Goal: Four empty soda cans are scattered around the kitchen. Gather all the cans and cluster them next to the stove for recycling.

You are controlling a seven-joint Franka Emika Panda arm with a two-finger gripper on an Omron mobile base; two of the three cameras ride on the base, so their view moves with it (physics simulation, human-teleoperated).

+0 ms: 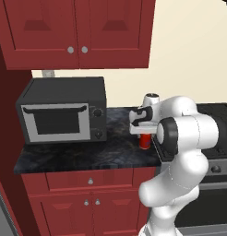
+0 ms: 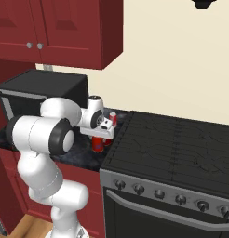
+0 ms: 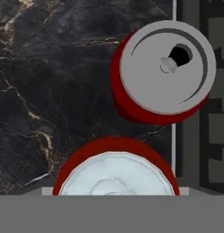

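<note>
A red soda can (image 1: pixel 144 141) (image 2: pixel 97 145) stands upright on the black counter (image 1: pixel 78 154) right at the stove's (image 2: pixel 181 139) (image 1: pixel 217 115) left edge. My gripper (image 1: pixel 144 133) (image 2: pixel 99 138) hangs straight over it, pointing down. In the hand view this can's silver top (image 3: pixel 114 175) sits close under the camera, and my fingers are hidden. A second red soda can (image 3: pixel 163 68) (image 2: pixel 114 120) stands just behind it, also upright, beside the stove's edge (image 3: pixel 214 113). The frames do not show whether my jaws press on the near can.
A black toaster oven sits on the counter to the left, with bare marbled counter between it and the cans. Dark red wall cabinets (image 1: pixel 78 32) hang above. The stove's knobs (image 2: pixel 158 193) line its steel front.
</note>
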